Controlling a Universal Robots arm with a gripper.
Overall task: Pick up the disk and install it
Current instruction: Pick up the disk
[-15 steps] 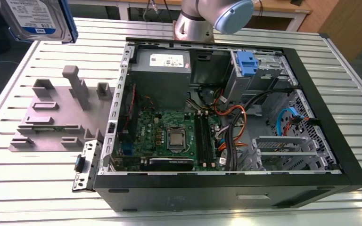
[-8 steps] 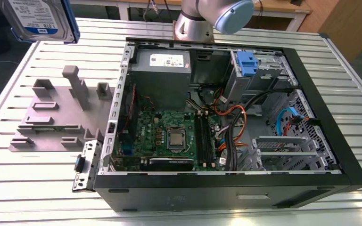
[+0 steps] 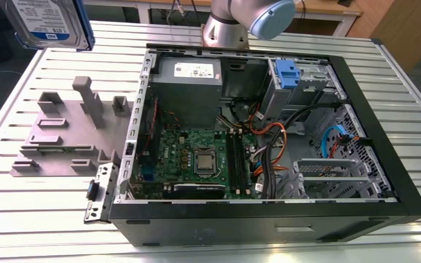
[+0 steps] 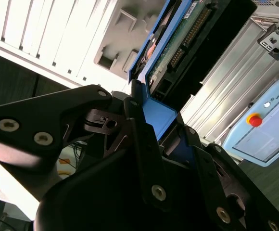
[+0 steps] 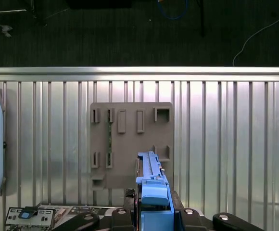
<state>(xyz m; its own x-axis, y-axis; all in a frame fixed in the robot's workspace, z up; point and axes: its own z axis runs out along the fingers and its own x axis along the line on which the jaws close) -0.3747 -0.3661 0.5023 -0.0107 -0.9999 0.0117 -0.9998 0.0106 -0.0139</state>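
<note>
**A:** What does the gripper [image 4: 154, 122] have hold of?

**B:** In both wrist views its black fingers [image 4: 140, 134] are closed tight on the blue caddy edge of the disk [image 5: 151, 175].

**A:** Where is the disk?

**B:** In the air, at the upper left of the exterior view. Beneath it, 1 grey fixture plate [image 5: 130, 139] lies on the slatted table [image 3: 20, 219]. Toward the exterior view's right stands the open computer case [image 3: 269, 222].

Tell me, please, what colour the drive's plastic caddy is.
Blue; the rectangular plastic caddy shows best in the first wrist view.
</note>
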